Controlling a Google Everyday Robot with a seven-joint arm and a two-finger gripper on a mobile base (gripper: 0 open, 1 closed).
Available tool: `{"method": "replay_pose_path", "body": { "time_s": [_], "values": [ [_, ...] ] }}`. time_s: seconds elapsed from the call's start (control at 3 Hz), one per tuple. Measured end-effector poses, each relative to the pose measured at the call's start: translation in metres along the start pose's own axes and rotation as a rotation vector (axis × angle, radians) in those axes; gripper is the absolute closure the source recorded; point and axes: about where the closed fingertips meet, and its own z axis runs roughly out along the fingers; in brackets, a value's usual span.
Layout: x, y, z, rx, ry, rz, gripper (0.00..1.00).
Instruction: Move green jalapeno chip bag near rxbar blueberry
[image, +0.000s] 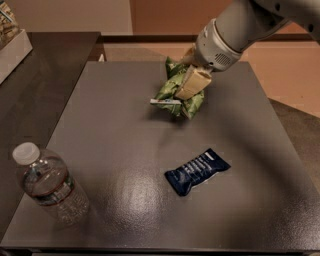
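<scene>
The jaws, one tan finger (192, 82) showing and the other hidden behind the load, are clamped on the small crinkly green jalapeno chip bag (172, 92) near the far edge of the dark grey bench (110, 125), well apart from the flat dark navy-blue rxbar blueberry wrapper (197, 171) towards the front right corner.

Gripper (190, 84) far centre, jaws closed.
</scene>
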Motion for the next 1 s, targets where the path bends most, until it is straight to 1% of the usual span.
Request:
{"method": "replay_pose_path", "body": {
  "time_s": [0.67,1.0],
  "values": [
    [0.024,0.043,-0.017,-0.092,0.008,-0.007,1.0],
    [0.037,0.059,-0.018,-0.123,0.016,0.013,0.82]
  ]
}}
